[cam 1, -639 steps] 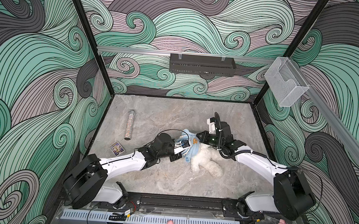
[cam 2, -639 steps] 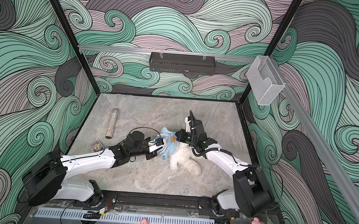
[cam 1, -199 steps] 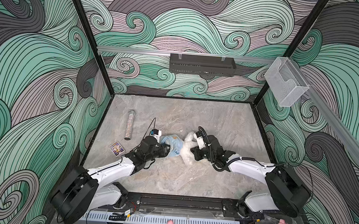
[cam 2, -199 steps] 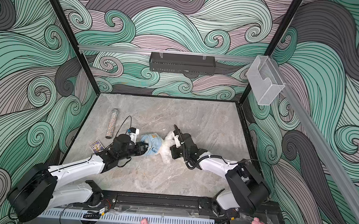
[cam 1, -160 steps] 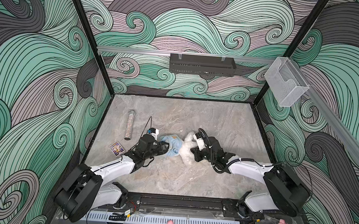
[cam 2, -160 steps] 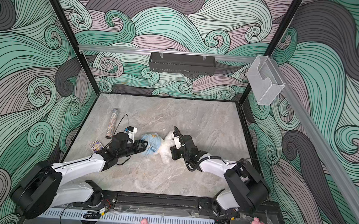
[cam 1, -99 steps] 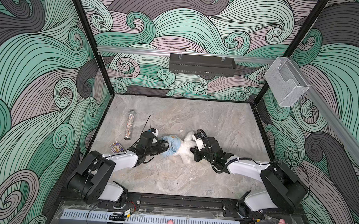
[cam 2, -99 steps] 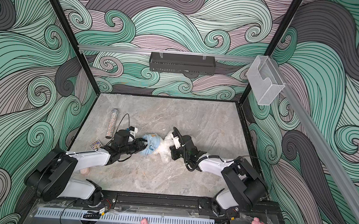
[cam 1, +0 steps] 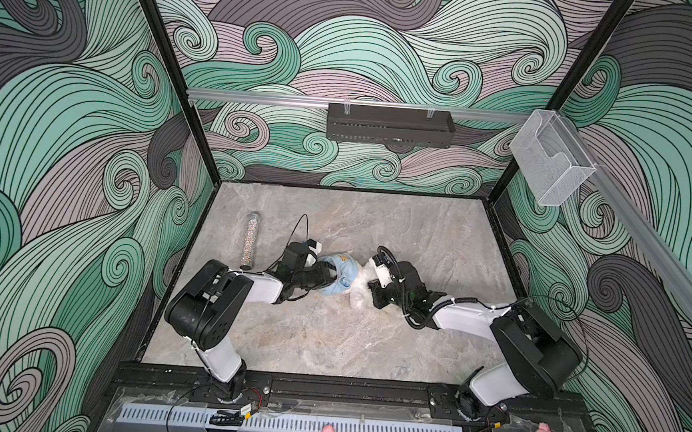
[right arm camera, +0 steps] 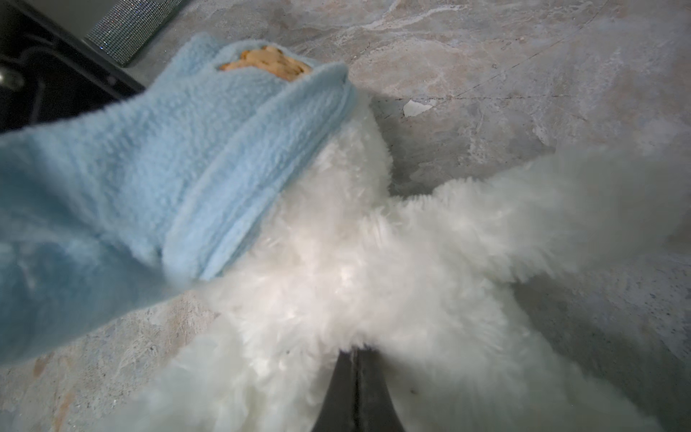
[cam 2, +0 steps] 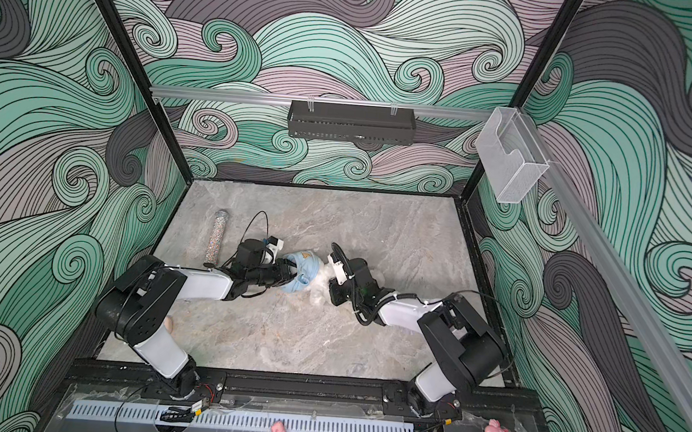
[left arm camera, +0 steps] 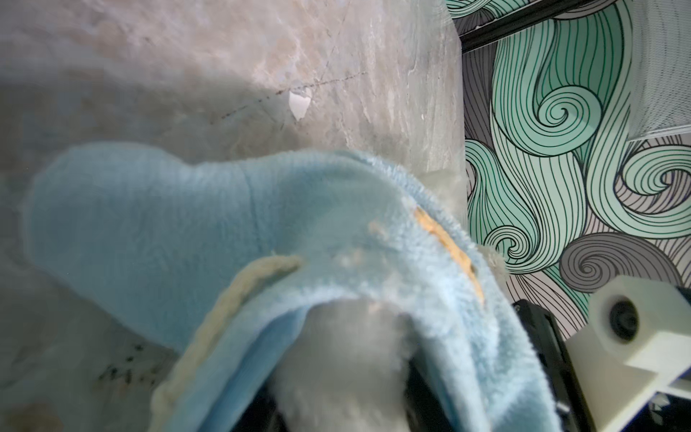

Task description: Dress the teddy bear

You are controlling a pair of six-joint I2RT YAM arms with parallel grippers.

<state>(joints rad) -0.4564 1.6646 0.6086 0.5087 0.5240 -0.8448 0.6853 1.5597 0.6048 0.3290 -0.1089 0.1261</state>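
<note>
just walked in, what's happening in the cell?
Both arms are on the teddy bear lying mid-table. The right gripper is shut on its white fur, holding it. The left gripper is at the light blue fleece garment, its tips hidden in the fabric, so its grip is unclear. The garment covers one end of the bear; the rest of the body and the limbs are bare.
</note>
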